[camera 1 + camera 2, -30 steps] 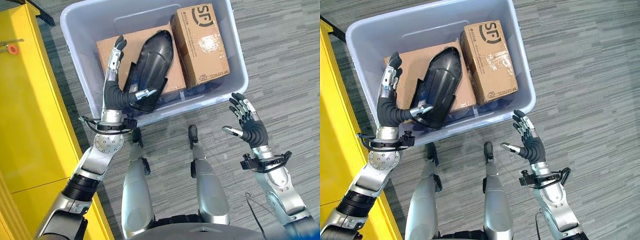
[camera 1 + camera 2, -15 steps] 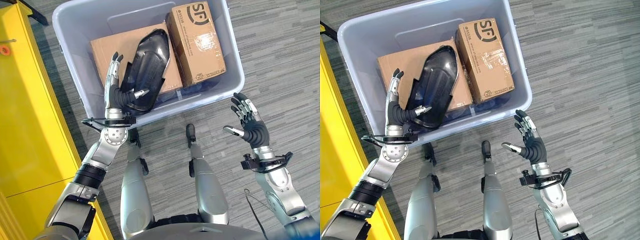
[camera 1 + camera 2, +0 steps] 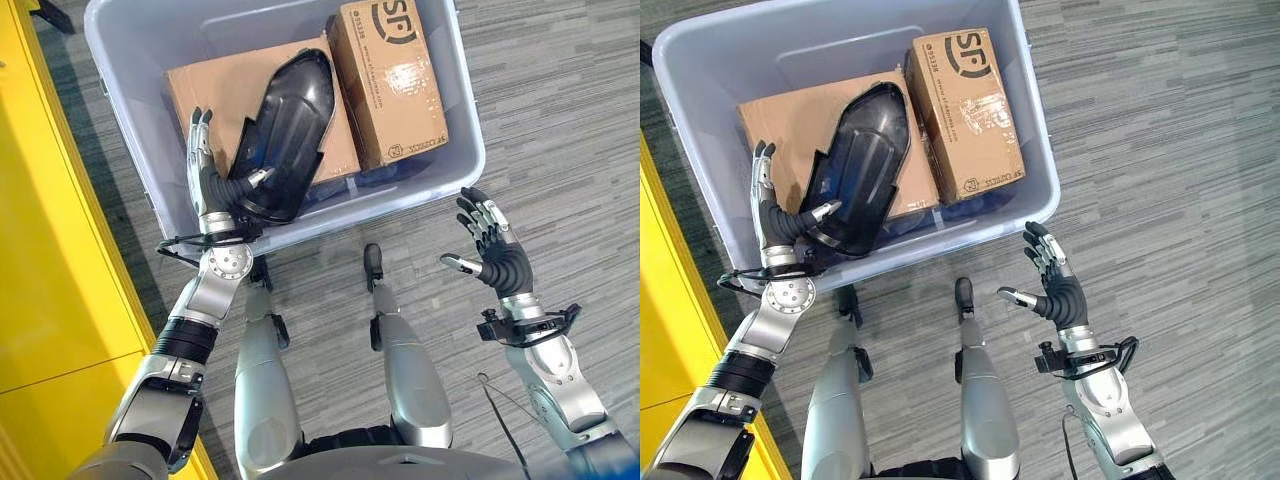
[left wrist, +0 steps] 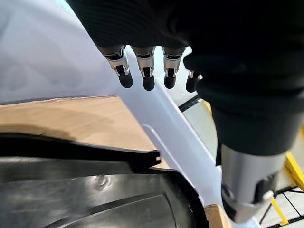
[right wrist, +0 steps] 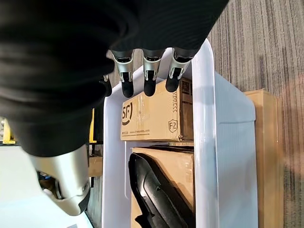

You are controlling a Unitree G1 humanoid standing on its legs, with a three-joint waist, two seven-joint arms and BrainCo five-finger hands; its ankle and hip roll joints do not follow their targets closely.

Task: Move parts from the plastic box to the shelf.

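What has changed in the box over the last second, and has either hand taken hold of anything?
The left hand has slid back along the black part toward its near end, fingers straight beside it, thumb at its edge; no firm hold. The right hand stays open outside the plastic box. Both cardboard boxes stay put; the camera shifted.

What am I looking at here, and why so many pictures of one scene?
It is a humanoid robot seen by its own cameras. Two pictures come from its head, looking down; two come from its wrists, looking along each robot hand. On the floor stands a plastic box holding a flat cardboard sheet, a cardboard carton and a black moulded part. The left robot hand reaches into the box, fingers straight along the black part's edge, thumb just above it; nothing is lifted yet. The right robot hand hangs open outside the box. The yellow furniture is on the robot's left.
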